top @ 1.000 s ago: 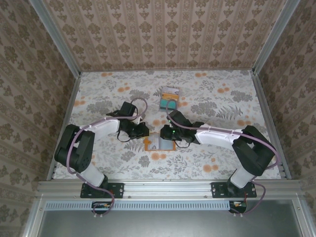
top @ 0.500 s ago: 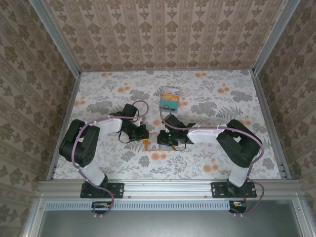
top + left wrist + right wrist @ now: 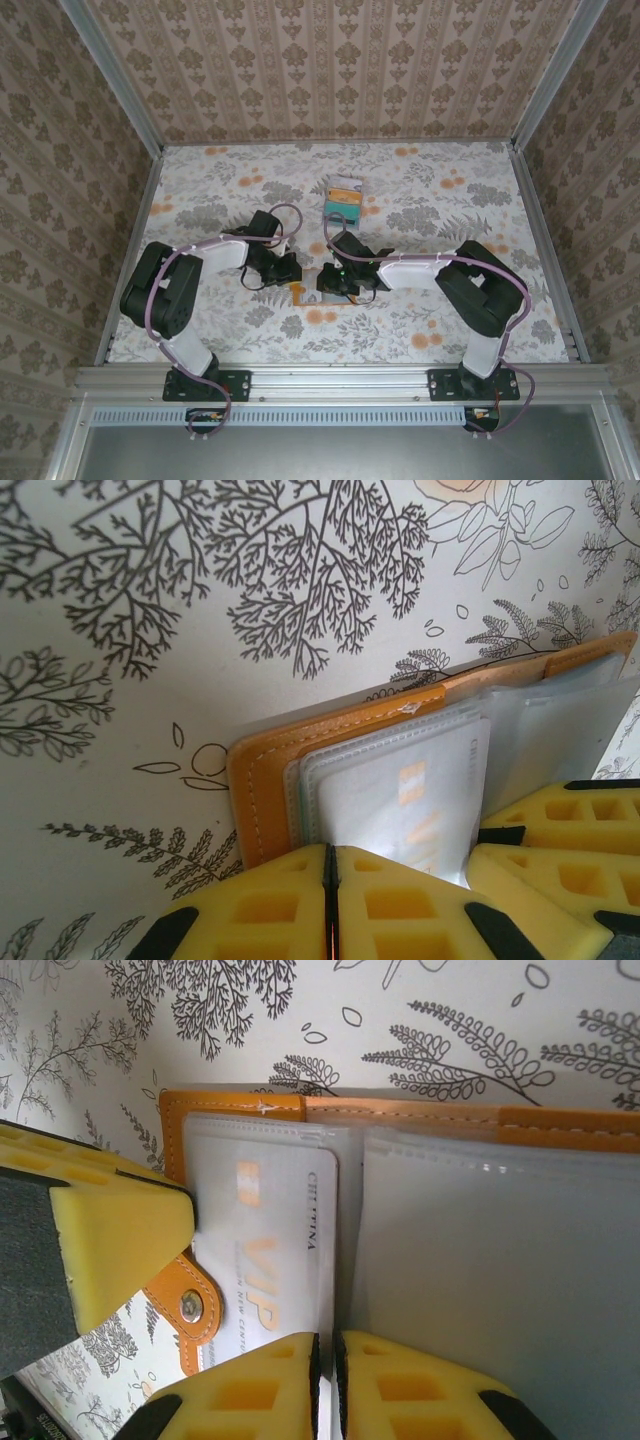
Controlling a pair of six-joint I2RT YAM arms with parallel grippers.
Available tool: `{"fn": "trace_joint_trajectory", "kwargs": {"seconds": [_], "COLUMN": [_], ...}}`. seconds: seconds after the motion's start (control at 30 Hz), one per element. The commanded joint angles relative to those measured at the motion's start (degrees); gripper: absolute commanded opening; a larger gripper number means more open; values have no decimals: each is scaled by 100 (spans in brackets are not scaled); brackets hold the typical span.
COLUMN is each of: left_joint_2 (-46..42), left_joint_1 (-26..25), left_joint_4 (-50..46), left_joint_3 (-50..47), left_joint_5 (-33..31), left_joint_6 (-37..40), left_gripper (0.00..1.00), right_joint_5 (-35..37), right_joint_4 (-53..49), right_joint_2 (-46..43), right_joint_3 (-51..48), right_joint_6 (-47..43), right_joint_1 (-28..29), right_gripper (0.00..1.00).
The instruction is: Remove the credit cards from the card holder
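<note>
The orange card holder lies open on the floral table between both grippers, its stitched edge and pale sleeves facing up. A whitish credit card with orange "VIP" lettering sits in the left sleeve. My left gripper is slightly open, its tips down on that sleeve's near edge. My right gripper is slightly open on the whitish card's edge at the holder's middle fold. Teal and orange credit cards lie stacked farther back.
The holder's snap tab sticks out beside the left gripper's yellow finger. The right gripper's fingers crowd the left wrist view. Patterned walls with metal rails fence the table; bare floral surface surrounds the holder.
The right gripper came down and toward me onto the holder, covering most of it. The left arm's elbow shifted slightly right. Both have held still for the last half second.
</note>
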Motion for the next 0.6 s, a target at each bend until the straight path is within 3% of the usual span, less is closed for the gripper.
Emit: {"fn": "trace_joint_trajectory", "kwargs": {"seconds": [0.0,0.1,0.27,0.57], "left_joint_2": [118,101,75,118], "left_joint_1": [-105,-124,-132,-71], "left_joint_4": [-124,-102,-123,-215], "left_joint_3": [-36,-46,-41,-4], "left_joint_5": [-85,-89,-93,-235], "left_joint_6": [-76,-96,-82,48], "left_gripper": [10,10,10,8], "right_joint_5": [-180,-200,-166,246], "right_joint_4": [143,200,213,54], "right_joint_2": [183,189,132,-318], "right_joint_3": [64,36,-30,-511], "right_joint_6": [127,153,189,385], "right_joint_1": [9,9,1,-160], "right_gripper": [17,16,0,0]}}
